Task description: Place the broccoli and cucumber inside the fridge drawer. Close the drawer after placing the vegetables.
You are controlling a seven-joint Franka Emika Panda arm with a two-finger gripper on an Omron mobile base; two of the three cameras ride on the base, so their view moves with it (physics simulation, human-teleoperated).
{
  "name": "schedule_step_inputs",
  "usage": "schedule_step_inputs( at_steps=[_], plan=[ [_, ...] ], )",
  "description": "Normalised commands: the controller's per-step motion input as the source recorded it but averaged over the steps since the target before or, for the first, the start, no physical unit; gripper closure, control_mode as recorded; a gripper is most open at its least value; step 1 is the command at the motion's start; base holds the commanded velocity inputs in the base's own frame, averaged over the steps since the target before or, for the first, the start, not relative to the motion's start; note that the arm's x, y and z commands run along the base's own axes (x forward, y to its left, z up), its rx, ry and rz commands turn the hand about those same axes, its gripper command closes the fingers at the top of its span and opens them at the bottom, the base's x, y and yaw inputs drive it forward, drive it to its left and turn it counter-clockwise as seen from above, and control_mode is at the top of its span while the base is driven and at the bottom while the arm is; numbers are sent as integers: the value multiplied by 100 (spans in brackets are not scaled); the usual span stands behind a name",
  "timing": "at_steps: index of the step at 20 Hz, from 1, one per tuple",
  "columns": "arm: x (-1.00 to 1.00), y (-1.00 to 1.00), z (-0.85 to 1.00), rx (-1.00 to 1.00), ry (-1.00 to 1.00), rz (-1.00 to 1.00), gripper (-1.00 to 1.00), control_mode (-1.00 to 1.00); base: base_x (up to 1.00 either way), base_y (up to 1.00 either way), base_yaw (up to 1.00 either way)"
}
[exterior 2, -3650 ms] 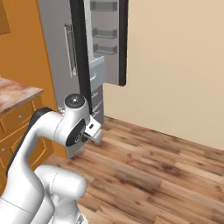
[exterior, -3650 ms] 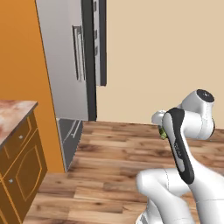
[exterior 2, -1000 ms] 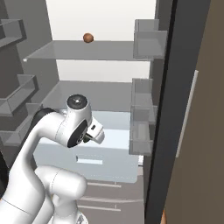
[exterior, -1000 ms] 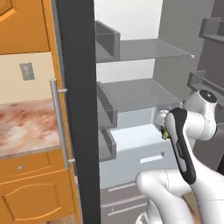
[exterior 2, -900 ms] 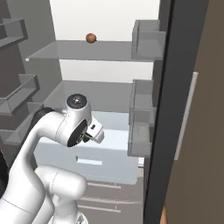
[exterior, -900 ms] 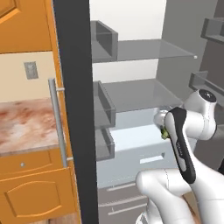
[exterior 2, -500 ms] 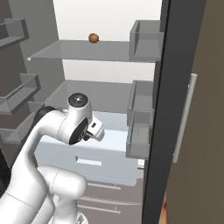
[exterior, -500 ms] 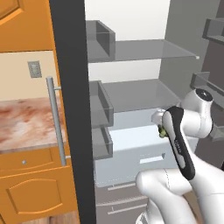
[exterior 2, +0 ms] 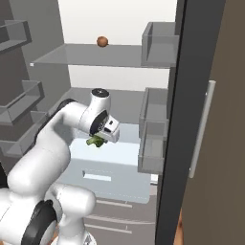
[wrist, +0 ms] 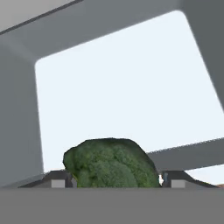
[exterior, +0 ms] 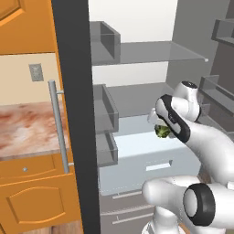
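Broccoli (wrist: 111,162) is clamped in my jaws above the open fridge drawer (exterior: 137,151), so I should lower well inside its pale walls before releasing, clear of the front rim.

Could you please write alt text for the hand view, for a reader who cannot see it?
A dark green broccoli sits clamped in the gripper at the bottom of the frame. Beyond it lies the pale, open fridge drawer with a light interior, framed by grey fridge walls.
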Motion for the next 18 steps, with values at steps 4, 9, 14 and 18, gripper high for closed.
schedule_step_inputs(
  at_steps=[4,9,14,18],
  plan=[
    [49,0,-23,0,8,16,100,-100,0,0,0],
    [15,0,-77,3,-2,13,100,-100,0,0,0],
    [0,0,-62,4,0,7,100,-100,0,0,0],
    [-29,0,-19,1,0,2,100,-100,0,0,0]
  ],
)
